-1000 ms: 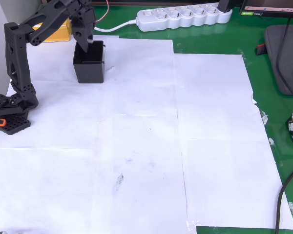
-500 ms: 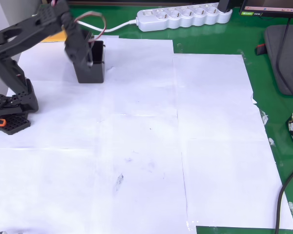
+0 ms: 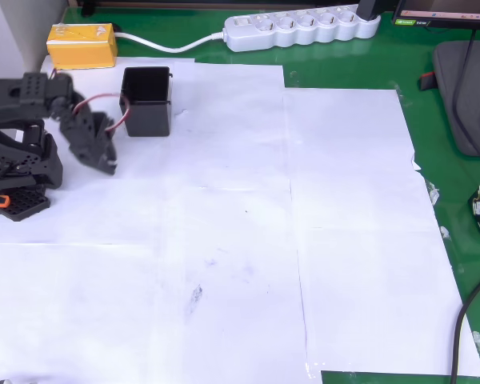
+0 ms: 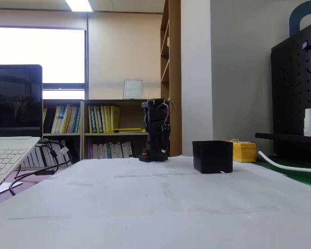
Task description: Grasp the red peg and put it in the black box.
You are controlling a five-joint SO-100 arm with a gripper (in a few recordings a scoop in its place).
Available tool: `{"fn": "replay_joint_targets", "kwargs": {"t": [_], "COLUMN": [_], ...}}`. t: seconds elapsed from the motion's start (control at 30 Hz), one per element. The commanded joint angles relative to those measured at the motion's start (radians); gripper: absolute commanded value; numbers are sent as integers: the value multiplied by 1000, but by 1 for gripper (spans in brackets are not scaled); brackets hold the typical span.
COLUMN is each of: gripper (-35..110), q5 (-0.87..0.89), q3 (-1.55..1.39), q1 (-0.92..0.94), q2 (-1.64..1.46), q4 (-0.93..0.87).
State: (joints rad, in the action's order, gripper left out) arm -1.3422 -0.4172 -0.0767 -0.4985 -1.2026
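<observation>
The black box [image 3: 146,100] stands open-topped on the white paper at the upper left; in the fixed view the black box [image 4: 212,156] sits right of centre. The red peg is hidden; the inside of the box is too dark to read. My black arm is folded back over its base at the left edge. My gripper [image 3: 109,165] points down-right, left of and below the box and clear of it. Its fingers look pressed together with nothing between them. In the fixed view the folded arm [image 4: 156,129] stands behind and left of the box.
A yellow box [image 3: 82,44] lies behind the black box, beside a white power strip [image 3: 300,28] and its cable. White paper sheets [image 3: 248,240] cover the green mat. A black pad [image 3: 464,96] and cables lie at the right edge. A laptop [image 4: 10,150] sits left in the fixed view.
The arm has pulled away from above the black box, swinging down and left and folding low over its base. The yellow box is uncovered now.
</observation>
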Motion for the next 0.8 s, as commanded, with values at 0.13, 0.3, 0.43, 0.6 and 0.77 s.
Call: {"fn": "replay_joint_targets", "kwargs": {"t": [0.13,0.3,0.43,0.6,0.77], "gripper": [0,0,0,0,0], "q5": [-37,-54,-71,-52,-169], "q3": [144,225,281,328,449], "q1": [2,3,-8,-14,35], "q2": [267,394,518,614,723], "q4": [-66,-141,-255,-238,-227]}}
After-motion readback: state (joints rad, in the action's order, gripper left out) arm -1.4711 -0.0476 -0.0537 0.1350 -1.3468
